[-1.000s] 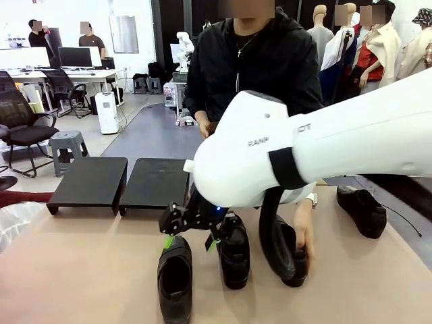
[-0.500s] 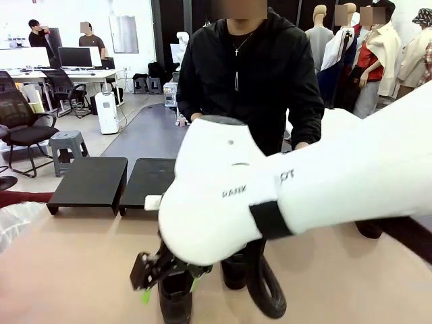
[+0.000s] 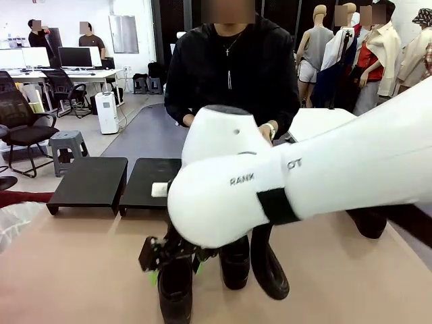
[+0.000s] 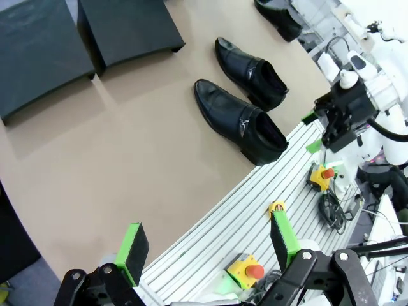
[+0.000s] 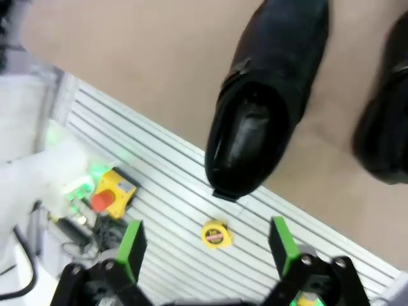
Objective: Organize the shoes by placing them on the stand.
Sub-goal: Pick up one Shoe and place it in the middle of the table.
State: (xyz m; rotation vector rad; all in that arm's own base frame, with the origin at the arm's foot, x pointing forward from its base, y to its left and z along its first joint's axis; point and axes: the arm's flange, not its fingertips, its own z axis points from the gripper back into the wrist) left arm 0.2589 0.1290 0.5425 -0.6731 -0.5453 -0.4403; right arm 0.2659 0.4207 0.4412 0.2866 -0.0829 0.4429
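**Progress.** No shoe is placed yet. The stand [image 3: 88, 181] sits at the worktop's [image 3: 74, 270] far edge, toward the left corner. Its two sections are side by side and both tops are bare. All three shoes on the worktop are left to move.

**Where the shoes are.**
- Two lie side by side by the near edge, around its middle, with their toes toward the stand.
- These are the leftmost shoe [image 3: 175, 300] and the middle shoe [image 3: 235, 263] just beside it.
- The third shoe [image 3: 369, 224] lies well apart toward the right edge and is mostly hidden behind the right arm.

**Hands.**
- The right hand [image 3: 175, 270] has its fingers spread with nothing between them. It hangs over the heel end of the leftmost shoe and is not touching it. My reading is that this is the approach for a first pick.
- The left hand [image 4: 209, 245] is spread and empty. It is high over the near edge, well apart from every shoe.

**How the shoes look.**
- They are glossy black leather, low-cut, with rounded toes and dark insides.
- A small metal fitting shows on the side strap in the left wrist view.
- In the right wrist view the leftmost shoe's heel reaches the near edge, beside the ribbed rail where a yellow tape measure [image 5: 215, 234] lies.
- The leather looks smooth, so a pinch at the heel collar could slip.
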